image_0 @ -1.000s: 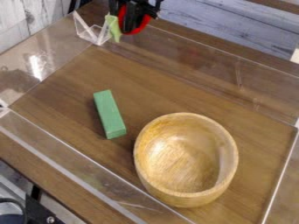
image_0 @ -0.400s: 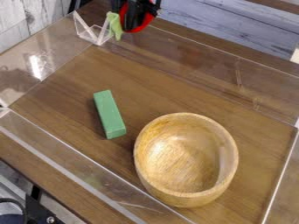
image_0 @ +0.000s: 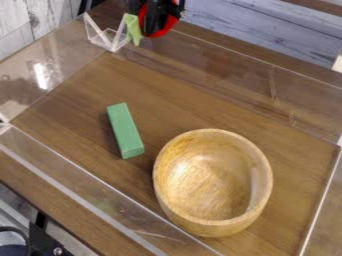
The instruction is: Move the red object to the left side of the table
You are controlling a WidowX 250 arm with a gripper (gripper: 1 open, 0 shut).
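Red object [image_0: 158, 22] at the top of the frame, left of centre, sitting between the dark fingers of the gripper [image_0: 159, 18] rather than off to either side of them. Clamped on it, apparently: fingers part-way closed with red showing in the gap, light-green stem poking out toward the left. Hard to tell from this view whether lifted clear of the table [image_0: 227, 95] or touching it; seemingly raised, close to the far acrylic wall. No long axis worth noting on so round a fruit. Green block [image_0: 126, 130] and wooden bowl [image_0: 213, 180] well apart, lower in the frame, out of the way. Left part of the tabletop open, so probably only a sideways carry and a set-down remaining.
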